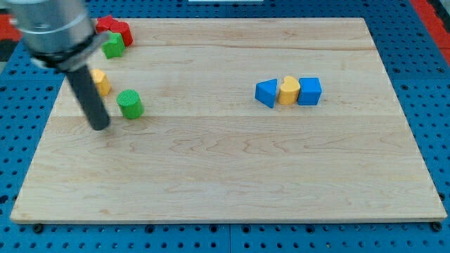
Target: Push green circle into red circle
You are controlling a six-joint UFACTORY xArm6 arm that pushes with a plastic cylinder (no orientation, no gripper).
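My tip (100, 127), a bare rod with no jaws to open or close, leans down at the board's (232, 176) left, green cylinder (130, 104) just right of it.

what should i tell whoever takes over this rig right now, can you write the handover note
Tip: my tip sits on the wooden board, just to the view's left of the green round block, with a narrow gap between them.
Blocks: the green round block stands near the board's left side. A red block lies at the top-left corner, partly hidden by the arm, so its shape is unclear; a second green block rests against it. A yellow block lies just left of the green round one.
Done: nothing yet; green and red are well apart.
Left: get below the green round block and push it up past the right side of the second green block, then left into the red one.
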